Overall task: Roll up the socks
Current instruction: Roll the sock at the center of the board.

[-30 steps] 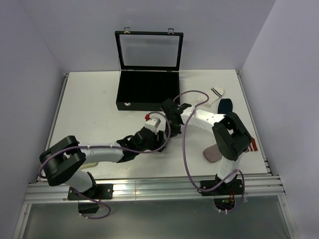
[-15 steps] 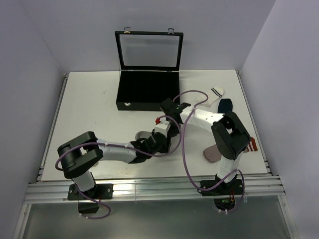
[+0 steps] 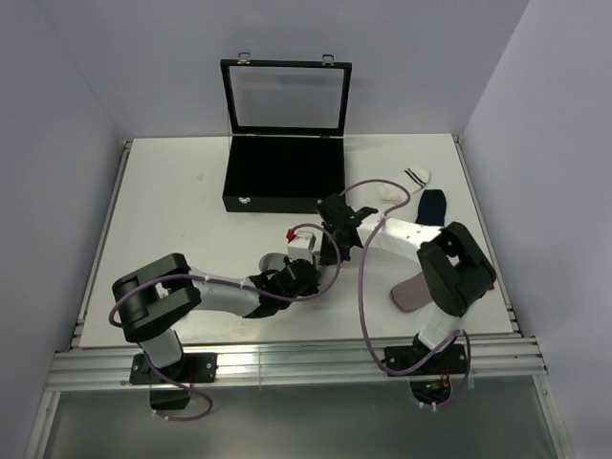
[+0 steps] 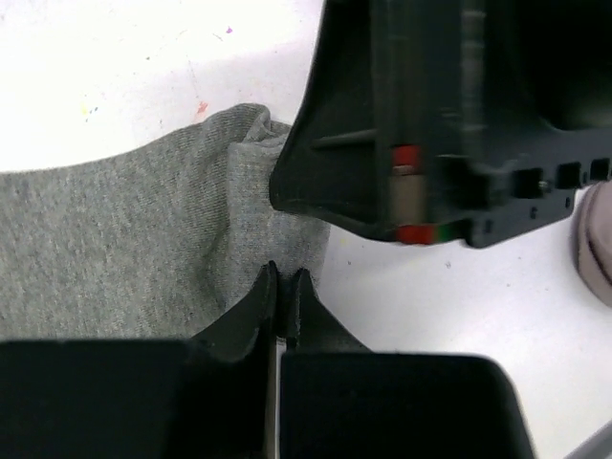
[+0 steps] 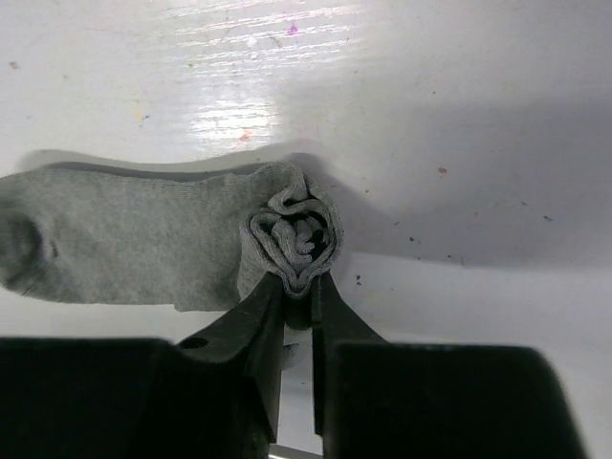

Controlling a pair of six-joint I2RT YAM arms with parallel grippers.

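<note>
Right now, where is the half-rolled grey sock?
Top view: the grey sock lies centrally, in front of the black case; the right gripper pinches its rolled end.

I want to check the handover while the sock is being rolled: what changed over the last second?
The left gripper slid slightly to the right, and its jaws shut on the flat part of the grey knitted sock. The right gripper shifted a little to the right, still clamped on the sock's rolled end. The black hinged display case and the plain navy fabric sock stayed put.
</note>
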